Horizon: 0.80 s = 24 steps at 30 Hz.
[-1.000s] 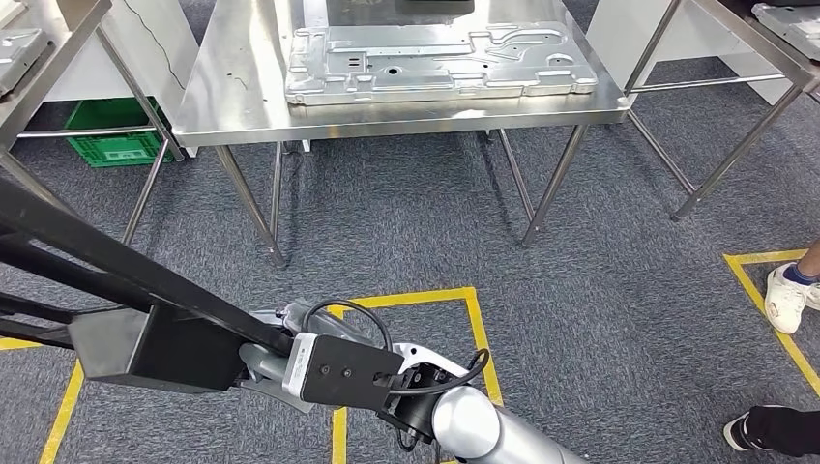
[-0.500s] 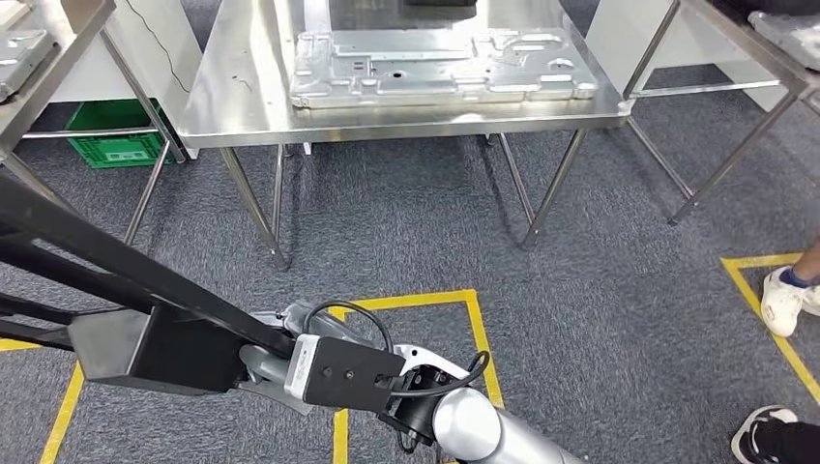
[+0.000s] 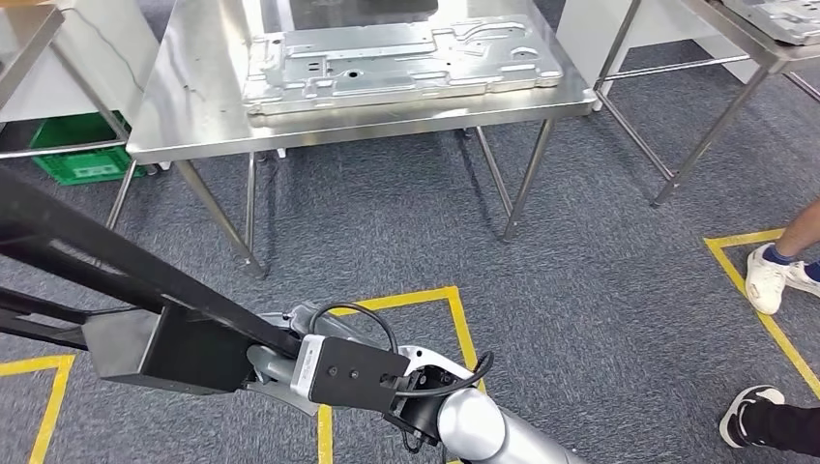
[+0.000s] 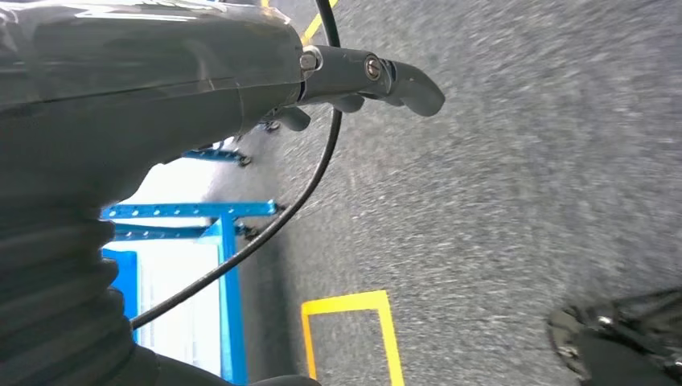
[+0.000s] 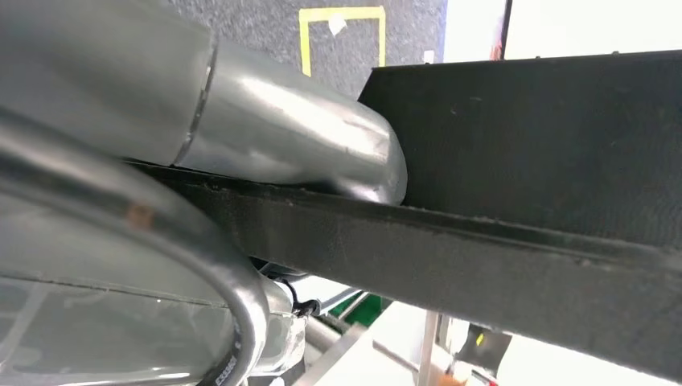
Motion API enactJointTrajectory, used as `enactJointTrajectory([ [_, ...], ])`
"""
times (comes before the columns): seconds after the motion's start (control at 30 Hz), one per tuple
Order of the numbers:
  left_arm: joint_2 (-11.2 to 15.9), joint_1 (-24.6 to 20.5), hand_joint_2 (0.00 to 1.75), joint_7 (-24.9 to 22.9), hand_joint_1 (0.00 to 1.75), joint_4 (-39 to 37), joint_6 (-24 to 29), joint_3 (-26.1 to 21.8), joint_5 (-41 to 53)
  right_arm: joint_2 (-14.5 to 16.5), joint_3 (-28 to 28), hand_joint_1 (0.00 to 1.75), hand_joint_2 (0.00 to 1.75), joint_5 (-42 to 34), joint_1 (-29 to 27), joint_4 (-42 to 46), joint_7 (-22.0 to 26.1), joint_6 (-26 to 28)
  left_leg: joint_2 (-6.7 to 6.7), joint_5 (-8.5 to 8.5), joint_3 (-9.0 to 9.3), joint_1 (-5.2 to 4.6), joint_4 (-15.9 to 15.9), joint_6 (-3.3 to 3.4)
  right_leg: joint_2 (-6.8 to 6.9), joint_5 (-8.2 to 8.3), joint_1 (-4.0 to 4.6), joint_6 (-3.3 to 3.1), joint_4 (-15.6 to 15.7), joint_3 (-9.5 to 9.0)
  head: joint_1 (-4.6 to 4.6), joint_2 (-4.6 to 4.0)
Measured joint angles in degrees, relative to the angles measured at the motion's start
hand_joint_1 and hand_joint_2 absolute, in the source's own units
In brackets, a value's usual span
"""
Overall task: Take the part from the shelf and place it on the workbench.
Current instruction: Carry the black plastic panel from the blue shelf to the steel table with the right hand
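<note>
A long black metal part, with a boxy end and dark bars running off to the left, hangs low over the carpet in the head view. My right hand grips it just behind the boxy end. In the right wrist view the silver thumb presses against the black part. The steel workbench stands ahead with a large pressed metal panel lying on it. My left hand hangs over the grey carpet, fingers loose and holding nothing.
A green crate sits under a table at the left. Another steel table stands at the right. A person's shoes show by the right edge. Yellow tape lines mark the carpet. A blue frame stands near my left arm.
The whole picture has shifted: the workbench now sits further left and slightly tilted in the head view, so the camera has moved. The black part stays in my right hand.
</note>
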<state>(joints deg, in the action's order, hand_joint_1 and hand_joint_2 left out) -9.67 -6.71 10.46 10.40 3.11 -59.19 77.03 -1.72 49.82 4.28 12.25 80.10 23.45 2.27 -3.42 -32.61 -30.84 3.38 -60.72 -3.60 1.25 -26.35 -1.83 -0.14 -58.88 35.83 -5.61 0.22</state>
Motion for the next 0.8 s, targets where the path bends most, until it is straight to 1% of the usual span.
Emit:
enactJointTrajectory([
  [0.03, 0.01, 0.04, 1.75, 0.24, 0.0, 0.01, 0.01, 0.0, 0.01, 0.04, 0.0, 1.75, 0.0, 0.01, 0.01, 0.01, 0.01, -0.02, 1.29, -1.93, -1.74, -0.11, -3.76, 0.19, -0.42, -0.05, 0.02, -0.37, 0.01, -0.05, 0.04, 0.0],
  [0.07, 0.02, 0.14, 1.75, 0.5, 0.0, 0.01, 0.01, 0.0, 0.01, 0.07, 0.01, 1.75, 0.0, 0.01, 0.02, 0.0, 0.01, -0.03, 2.23, -3.77, -3.97, -0.36, -8.19, 0.38, -0.89, -0.1, 0.16, -0.65, 0.0, -0.07, 0.09, 0.0],
  [0.1, 0.02, 0.25, 1.75, 0.74, 0.0, 0.01, 0.01, -0.01, 0.01, 0.1, 0.03, 1.75, 0.0, 0.01, -0.03, -0.01, 0.0, -0.03, 2.74, -4.96, -6.08, -0.62, -12.09, 0.54, -1.45, -0.14, 0.34, -0.83, -0.01, -0.13, 0.12, 0.0],
  [0.13, 0.03, 0.37, 1.75, 0.77, 0.0, 0.01, 0.01, -0.02, 0.01, 0.1, 0.06, 1.75, 0.0, 0.0, -0.08, -0.01, -0.01, -0.04, 3.0, -5.08, -7.5, -0.85, -14.32, 0.74, -2.07, -0.19, 0.51, -0.93, -0.02, -0.23, 0.12, 0.0],
  [0.17, 0.03, 0.46, 1.75, 0.69, 0.0, 0.01, 0.01, -0.03, 0.01, 0.1, 0.09, 1.75, 0.0, 0.0, -0.13, -0.02, -0.01, -0.04, 3.13, -4.02, -7.89, -1.04, -14.24, 1.02, -2.67, -0.25, 0.65, -0.98, -0.03, -0.38, 0.12, 0.0],
  [0.2, 0.03, 0.51, 1.75, 0.59, 0.0, 0.01, 0.01, -0.04, 0.01, 0.1, 0.11, 1.75, 0.0, -0.01, -0.15, -0.02, -0.02, -0.04, 3.3, -1.98, -7.3, -1.2, -11.93, 1.36, -3.25, -0.31, 0.73, -0.99, -0.04, -0.58, 0.12, 0.0],
  [0.23, 0.03, 0.54, 1.75, 0.51, 0.0, 0.01, 0.01, -0.04, 0.01, 0.11, 0.13, 1.75, 0.0, -0.01, -0.15, -0.02, -0.02, -0.04, 3.74, 0.51, -6.01, -1.28, -8.08, 1.69, -3.76, -0.39, 0.75, -0.94, -0.06, -0.75, 0.12, -0.01],
  [0.27, 0.02, 0.55, 1.75, 0.61, 0.0, 0.01, 0.01, -0.04, 0.01, 0.11, 0.13, 1.75, 0.0, -0.02, -0.13, -0.01, -0.01, -0.05, 4.62, 2.38, -4.74, -1.35, -4.42, 1.97, -4.2, -0.47, 0.86, -0.79, -0.14, -0.81, 0.13, -0.01],
  [0.3, 0.02, 0.55, 1.75, 0.9, 0.0, 0.01, 0.01, -0.03, 0.01, 0.13, 0.13, 1.75, 0.0, -0.02, -0.11, 0.0, -0.01, -0.05, 5.39, 3.51, -3.77, -1.39, -1.58, 2.14, -4.61, -0.49, 0.93, -0.58, -0.24, -0.71, 0.13, -0.01],
  [0.33, 0.01, 0.56, 1.75, 1.33, 0.0, 0.01, 0.01, -0.03, 0.01, 0.13, 0.13, 1.75, 0.0, -0.03, -0.12, 0.0, -0.01, -0.05, 6.05, 3.91, -3.29, -1.46, 0.01, 2.24, -4.94, -0.45, 0.99, -0.31, -0.28, -0.53, 0.13, -0.02],
  [0.37, 0.01, 0.57, 1.75, 1.82, 0.0, 0.0, 0.01, -0.03, 0.01, 0.13, 0.13, 1.75, 0.0, -0.04, -0.14, 0.01, -0.01, -0.04, 6.38, 3.71, -3.22, -1.58, 0.38, 2.31, -5.24, -0.34, 1.01, -0.01, -0.26, -0.35, 0.14, -0.02],
  [0.4, 0.01, 0.58, 1.75, 2.12, 0.0, -0.01, 0.0, -0.03, 0.01, 0.12, 0.12, 1.75, 0.0, -0.05, -0.18, 0.01, 0.03, 0.02, 6.18, 3.72, -3.21, -1.61, 0.56, 2.45, -5.49, -0.2, 0.92, 0.27, -0.17, -0.25, 0.14, -0.02],
  [0.43, 0.0, 0.58, 1.75, 2.15, 0.0, -0.01, 0.0, -0.04, 0.01, 0.11, 0.09, 1.75, 0.0, -0.03, -0.23, 0.01, 0.13, 0.16, 5.9, 3.85, -3.17, -1.58, 0.7, 2.7, -5.4, -0.28, 0.83, 0.53, -0.21, -0.18, 0.14, -0.02],
  [0.47, -0.01, 0.58, 1.75, 2.01, 0.0, -0.01, 0.0, -0.04, 0.01, 0.1, 0.05, 1.75, 0.0, 0.02, -0.24, 0.01, 0.26, 0.37, 5.6, 3.98, -3.1, -1.5, 0.84, 3.05, -4.92, -0.81, 0.8, 0.72, -0.88, 0.14, 0.07, -0.02],
  [0.5, -0.01, 0.57, 1.75, 1.84, 0.0, 0.0, 0.01, -0.04, 0.01, 0.11, 0.02, 1.75, 0.0, 0.08, -0.21, 0.02, 0.39, 0.59, 5.23, 4.1, -3.05, -1.41, 1.0, 3.44, -4.24, -1.96, 0.81, 0.86, -2.68, 0.99, -0.01, -0.02],
  [0.53, -0.01, 0.57, 1.75, 1.75, 0.0, 0.01, 0.02, -0.05, 0.01, 0.11, -0.01, 1.75, 0.0, 0.13, -0.19, 0.02, 0.48, 0.78, 4.84, 4.15, -3.0, -1.43, 1.1, 3.74, -3.41, -3.67, 0.81, 0.95, -5.73, 2.41, -0.09, -0.02],
  [0.57, -0.01, 0.59, 1.75, 1.74, 0.0, 0.01, 0.01, -0.05, 0.01, 0.11, -0.03, 1.75, 0.0, 0.17, -0.17, 0.03, 0.52, 0.9, 4.52, 4.14, -3.01, -1.53, 1.11, 3.97, -2.81, -5.54, 0.84, 1.01, -9.64, 4.26, -0.18, -0.01],
  [0.6, -0.02, 0.62, 1.75, 1.76, 0.0, 0.01, 0.01, -0.06, 0.01, 0.1, -0.03, 1.75, 0.0, 0.21, -0.21, 0.03, 0.53, 0.98, 4.17, 4.12, -3.01, -1.64, 1.1, 4.08, -2.54, -7.01, 0.81, 1.05, -13.45, 6.06, -0.18, -0.01],
  [0.63, -0.02, 0.65, 1.75, 1.75, 0.0, 0.01, -0.01, -0.07, 0.01, 0.09, -0.03, 1.75, 0.0, 0.22, -0.28, 0.03, 0.53, 1.05, 3.87, 4.11, -3.0, -1.72, 1.09, 4.11, -2.39, -7.62, 0.8, 1.07, -15.95, 7.21, -0.18, 0.0],
  [0.67, -0.03, 0.67, 1.75, 1.75, 0.0, 0.01, -0.01, -0.07, 0.01, 0.09, -0.03, 1.75, 0.0, 0.25, -0.33, 0.03, 0.53, 1.12, 3.66, 4.1, -2.98, -1.79, 1.08, 4.12, -2.31, -7.14, 0.8, 1.05, -16.33, 7.34, -0.17, 0.0],
  [0.7, -0.03, 0.67, 1.75, 1.75, 0.0, 0.01, -0.01, -0.07, -0.01, 0.08, -0.03, 1.75, 0.0, 0.26, -0.36, 0.03, 0.53, 1.19, 3.51, 4.09, -2.93, -1.84, 1.08, 4.1, -2.24, -5.69, 0.81, 0.97, -14.36, 6.3, -0.17, -0.01],
  [0.73, -0.03, 0.64, 1.75, 1.75, 0.0, 0.01, -0.01, -0.07, -0.03, 0.08, -0.04, 1.75, 0.0, 0.26, -0.36, 0.03, 0.53, 1.25, 3.44, 4.06, -2.86, -1.89, 1.07, 4.08, -2.11, -3.71, 0.86, 0.8, -10.55, 4.3, -0.18, -0.01],
  [0.77, -0.04, 0.62, 1.75, 1.75, 0.0, 0.01, -0.02, -0.07, -0.04, 0.08, -0.06, 1.75, 0.0, 0.27, -0.35, 0.03, 0.53, 1.29, 3.42, 4.02, -2.83, -1.96, 1.07, 4.03, -1.85, -2.12, 1.01, 0.51, -6.39, 2.12, -0.17, -0.01],
  [0.8, -0.05, 0.61, 1.75, 1.74, 0.0, 0.01, -0.02, -0.07, -0.05, 0.09, -0.08, 1.75, 0.0, 0.3, -0.32, 0.03, 0.53, 1.32, 3.41, 3.97, -2.87, -2.1, 1.02, 3.92, -1.64, -1.08, 1.23, 0.27, -2.91, 0.36, -0.17, -0.01],
])
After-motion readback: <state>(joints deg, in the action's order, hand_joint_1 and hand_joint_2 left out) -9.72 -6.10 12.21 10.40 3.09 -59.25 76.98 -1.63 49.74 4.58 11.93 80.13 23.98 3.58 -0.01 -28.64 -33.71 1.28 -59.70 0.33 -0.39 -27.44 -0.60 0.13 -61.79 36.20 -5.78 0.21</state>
